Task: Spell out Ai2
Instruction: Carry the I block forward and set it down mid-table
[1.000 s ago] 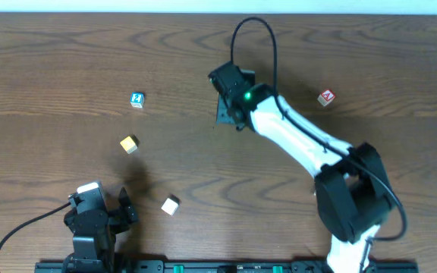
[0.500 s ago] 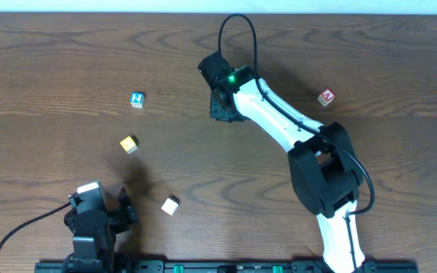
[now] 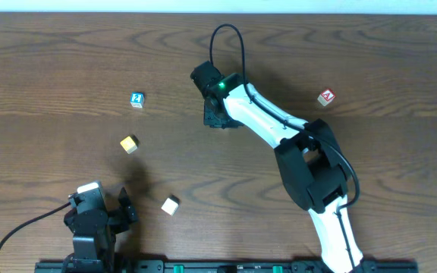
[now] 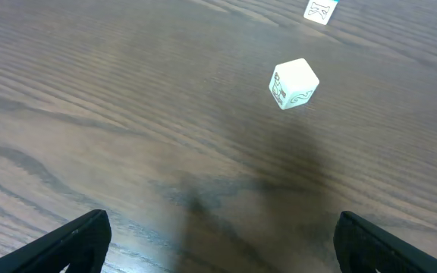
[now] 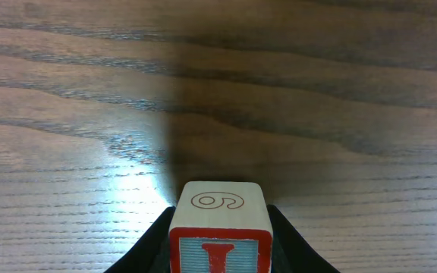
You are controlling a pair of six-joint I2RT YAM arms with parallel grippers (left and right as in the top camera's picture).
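Block point(image 5: 220, 221) in right end effector point(image 3: 215, 117), 3 blocks point(image 3: 130, 144) left, 1 block point(image 3: 325, 97) right

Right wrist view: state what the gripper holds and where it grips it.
The right gripper holds a red-edged letter block, clamped by its two opposite side faces. The left gripper is open and empty.
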